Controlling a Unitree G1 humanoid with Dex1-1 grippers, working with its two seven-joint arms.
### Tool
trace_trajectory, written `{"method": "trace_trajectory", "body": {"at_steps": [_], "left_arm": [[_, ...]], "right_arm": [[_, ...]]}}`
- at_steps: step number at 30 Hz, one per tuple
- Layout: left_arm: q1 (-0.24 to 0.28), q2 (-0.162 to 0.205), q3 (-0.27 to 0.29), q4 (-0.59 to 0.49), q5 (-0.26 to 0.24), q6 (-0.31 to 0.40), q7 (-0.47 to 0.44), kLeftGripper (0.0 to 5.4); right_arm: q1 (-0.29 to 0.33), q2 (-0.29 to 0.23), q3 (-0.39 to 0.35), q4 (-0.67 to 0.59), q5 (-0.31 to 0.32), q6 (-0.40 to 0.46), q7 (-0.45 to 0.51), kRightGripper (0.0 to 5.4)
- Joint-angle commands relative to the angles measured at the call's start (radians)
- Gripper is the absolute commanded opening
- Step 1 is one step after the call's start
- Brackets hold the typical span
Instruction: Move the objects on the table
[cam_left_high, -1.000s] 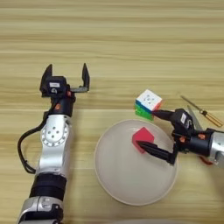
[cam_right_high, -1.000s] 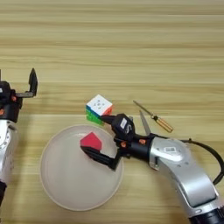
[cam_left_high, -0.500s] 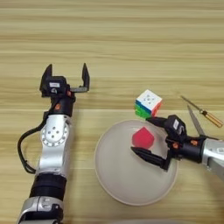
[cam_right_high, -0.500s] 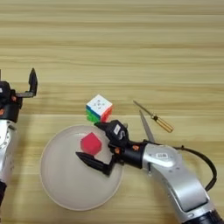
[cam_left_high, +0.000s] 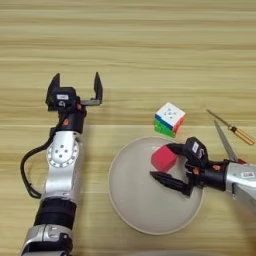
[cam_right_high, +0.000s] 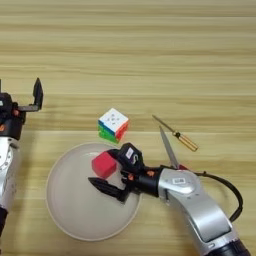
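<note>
Cream plate (cam_left_high: 125, 200) is sitting nearest on the light wood-grain table (cam_left_high: 130, 45), its near rim almost reaching the picture's bottom edge. The right gripper (cam_right_high: 111, 170) is reaching over it with fingers spread wide, the small red cube (cam_left_high: 164, 158) lying on the plate between them, ungripped. Just beyond the rim, the multicoloured puzzle cube (cam_left_high: 169, 119) is resting. Scissors (cam_right_high: 169, 149) are lying partly hidden under the right arm, beside the screwdriver (cam_right_high: 176, 134). The left gripper (cam_left_high: 75, 88) is hovering farther off, fingers open, holding nothing.
</note>
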Motion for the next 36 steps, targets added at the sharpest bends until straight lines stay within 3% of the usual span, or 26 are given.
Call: {"method": "trace_trajectory", "body": {"at_steps": [1,12,25,36], "left_arm": [[-0.006,-0.003,-0.002,-0.001,0.007,-0.005,0.004,5.4],[-0.007,-0.003,-0.001,0.001,0.007,-0.006,0.004,5.4],[-0.009,-0.002,-0.002,0.005,0.008,-0.005,0.004,5.4],[-0.016,-0.003,-0.002,0.014,0.009,-0.007,0.005,5.4]], "right_arm": [[-0.012,-0.01,0.012,0.014,-0.022,0.004,0.006,3.74],[-0.017,-0.005,0.005,0.02,-0.027,0.002,0.009,2.43],[-0.032,-0.024,-0.063,-0.062,0.023,0.02,0.018,2.37],[-0.026,-0.099,-0.322,-0.116,0.151,0.028,0.011,2.37]]}}
